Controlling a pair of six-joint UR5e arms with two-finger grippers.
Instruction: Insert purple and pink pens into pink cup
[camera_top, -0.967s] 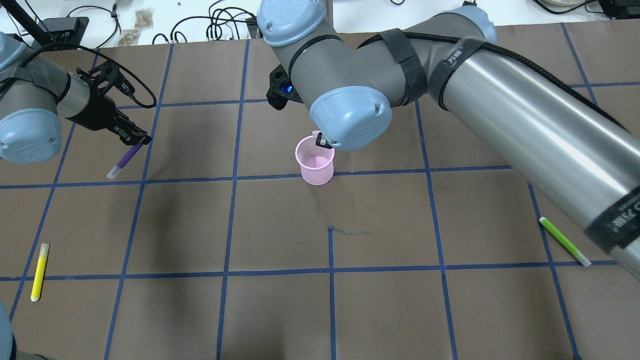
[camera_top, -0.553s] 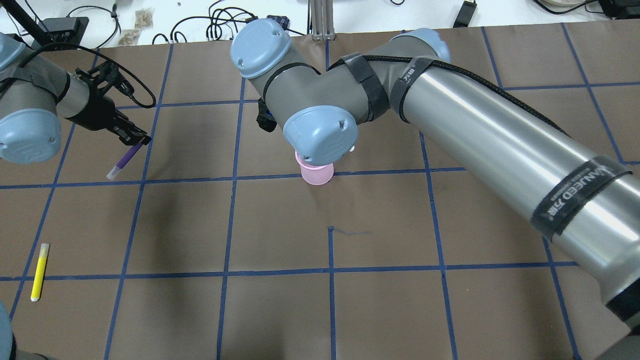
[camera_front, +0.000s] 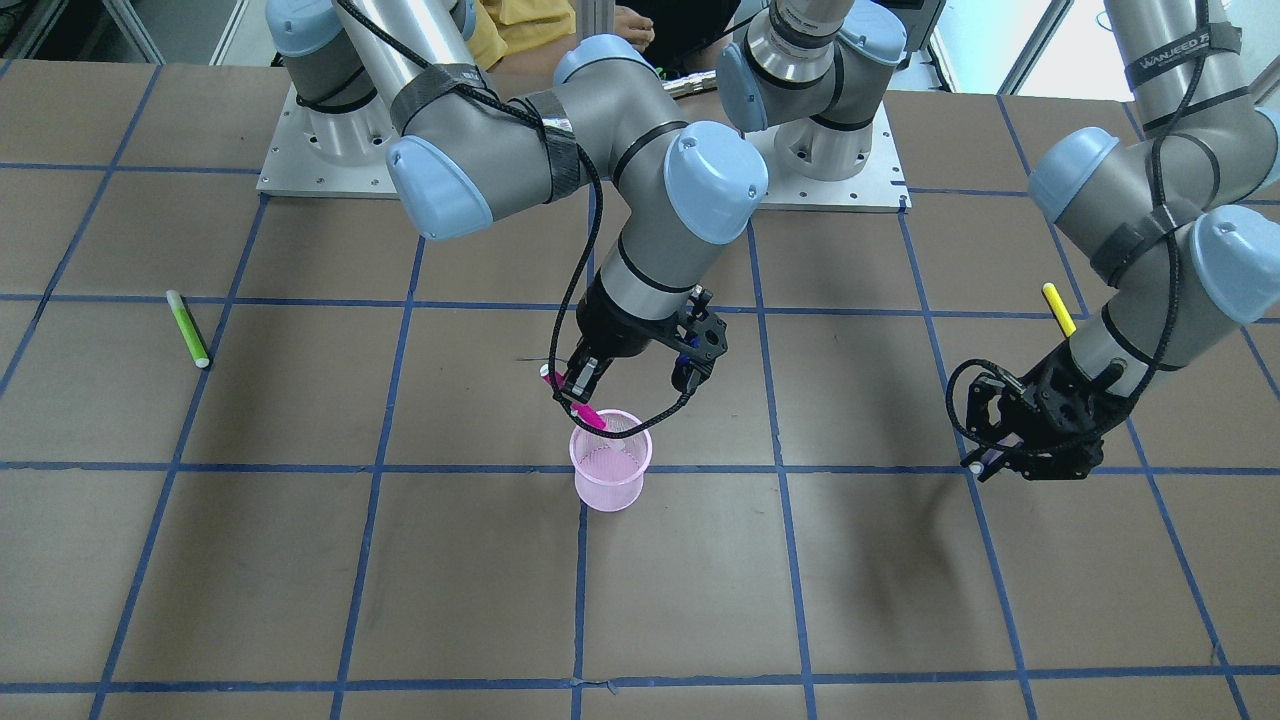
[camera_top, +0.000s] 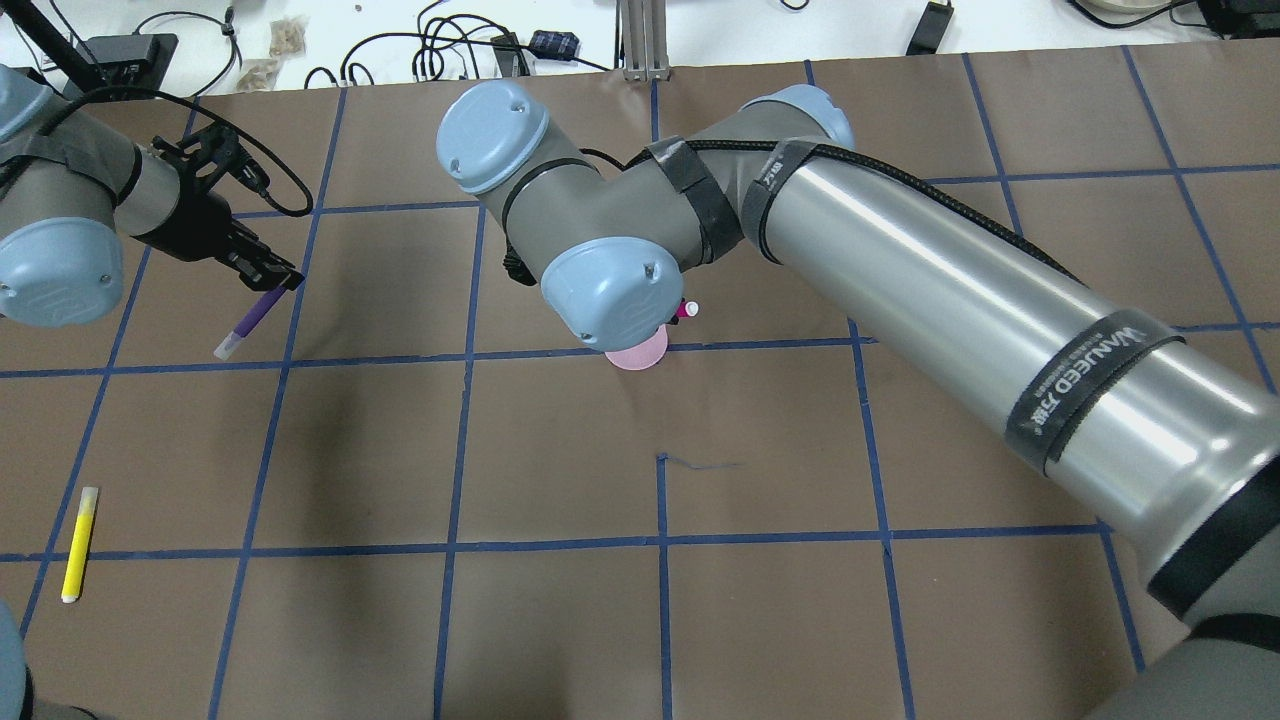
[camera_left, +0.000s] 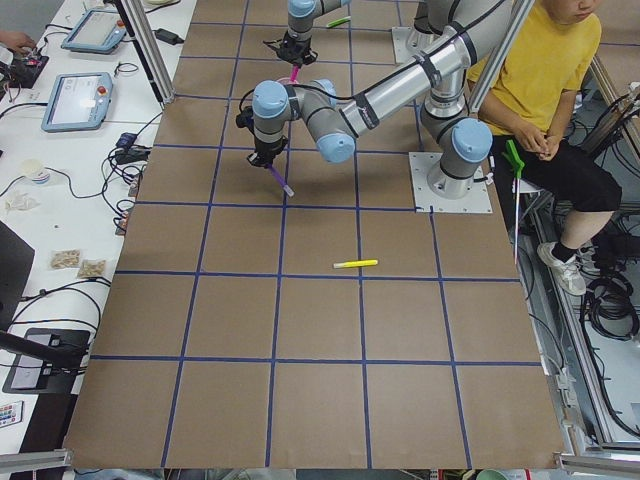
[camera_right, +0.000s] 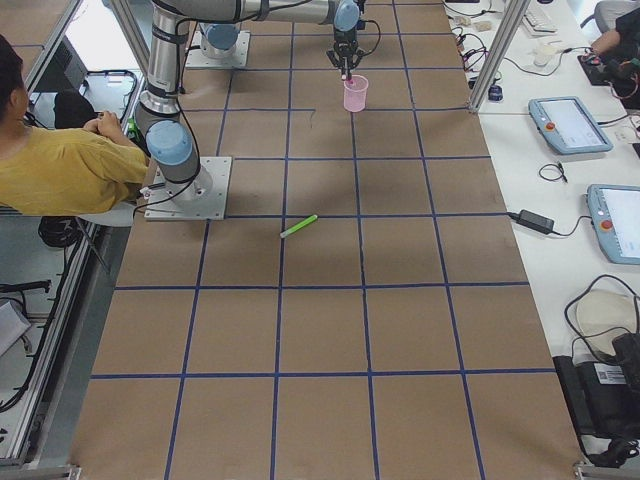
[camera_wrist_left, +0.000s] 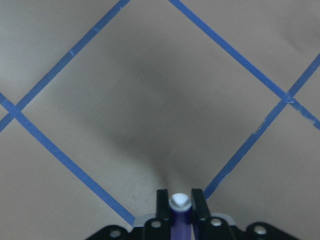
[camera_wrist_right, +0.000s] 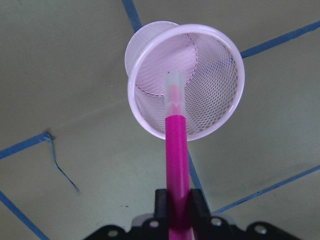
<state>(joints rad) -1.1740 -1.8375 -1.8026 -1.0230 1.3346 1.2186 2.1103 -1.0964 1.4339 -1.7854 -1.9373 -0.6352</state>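
1. Lowering toward the cup is what the right arm is doing over this last second; its blue wrist cap is now covering most of the pink cup (camera_top: 640, 358), which was sitting in plain view a second back; only a sliver of the cup's lower edge is peeking out near frame centre.
2. The right gripper (camera_front: 580, 388) is carrying the pink pen (camera_wrist_right: 176, 150), fingers closed on the barrel; the pen is tilting, and in the wrist view its pale tip is lining up over the cup's mouth; the front view is putting that tip right at the cup's upper-left rim; whether it's already dipping inside, I can't tell.
3. The cup itself isn't shifting; it's standing upright on the blue tape line, same spot as before.
4. The left gripper (camera_top: 282, 280) is staying parked at the left-middle of the overhead frame; its fingers are clamping the purple pen (camera_top: 250, 320), which is slanting down toward the lower left.
5. What I'm taking from this: the pink pen is getting very close to going in; lowering and letting go is what's remaining there, and the purple one is waiting its turn, well apart from the cup.
6. My worry is the tilted pen nudging the rim and tipping that light mesh cup.
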